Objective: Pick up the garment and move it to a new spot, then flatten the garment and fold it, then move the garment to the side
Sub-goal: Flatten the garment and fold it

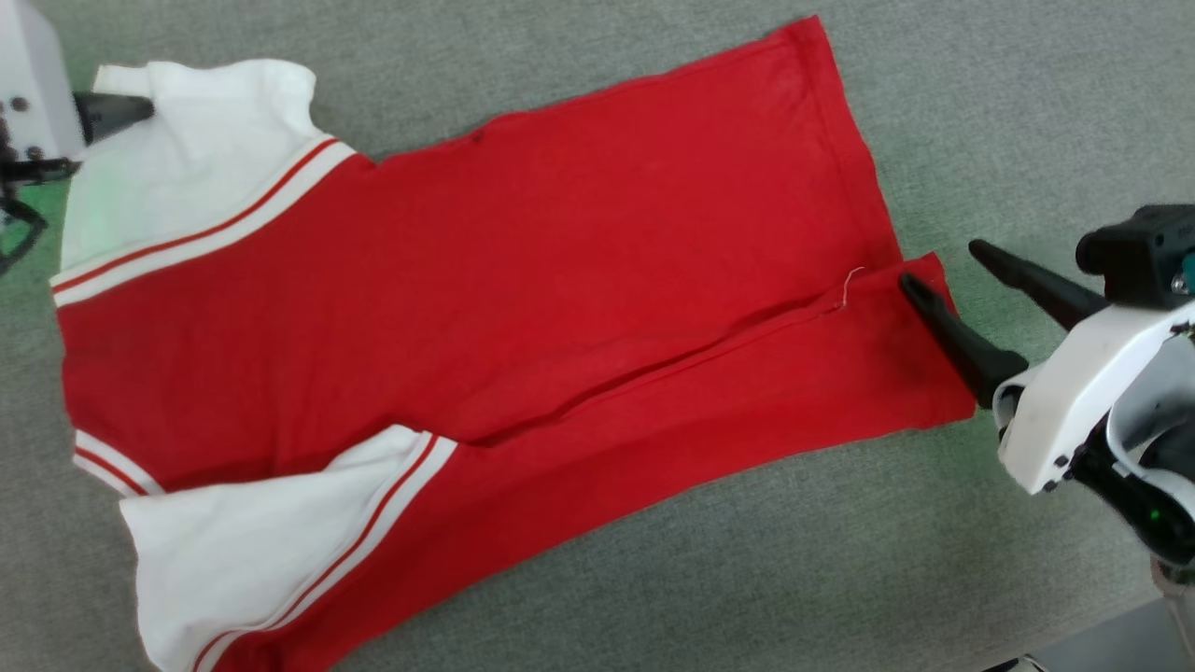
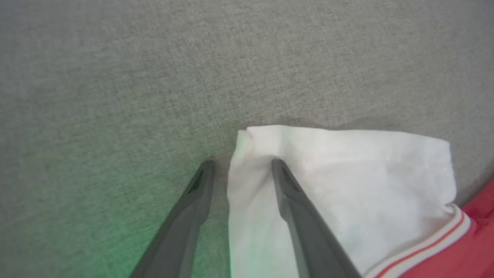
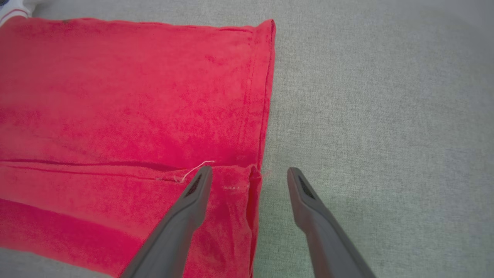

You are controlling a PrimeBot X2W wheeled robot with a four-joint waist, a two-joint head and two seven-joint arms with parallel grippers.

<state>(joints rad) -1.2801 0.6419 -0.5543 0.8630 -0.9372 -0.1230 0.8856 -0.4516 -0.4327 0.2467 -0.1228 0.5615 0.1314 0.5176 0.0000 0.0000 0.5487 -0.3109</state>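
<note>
The shirt (image 1: 467,308) lies spread on the grey table cover (image 1: 980,93), between the two claws. Its white sleeves are on the side of the left claw (image 2: 241,164), and its red bottom hem is on the side of the right claw (image 3: 250,170). A plain red side faces up. The long edge nearer to the robot is folded over toward the middle, so a fold line runs from the near sleeve (image 1: 243,551) up to the hem corner just in front of the right claw.

The left claw is released: its two fingers stand apart, low over the table cover. The edge of the far sleeve (image 2: 339,181) passes between them. One finger (image 2: 297,208) lies over the white cloth, and the other finger (image 2: 189,216) is beside the sleeve, over bare grey cover. I cannot tell whether the fingers touch the cloth. The red-and-white stripe trim (image 2: 424,247) is further along this sleeve, away from the bare finger.

The right claw is released too, with its fingers wide apart. The hem corner of the folded part sits between them: one finger (image 3: 181,224) lies over the red cloth, and the other (image 3: 316,224) is over the bare cover just beside the hem. A loose white thread (image 3: 197,168) sticks out of the seam right at the tip of the finger that is over the cloth. A faint green light falls on the cover near both claws.
</note>
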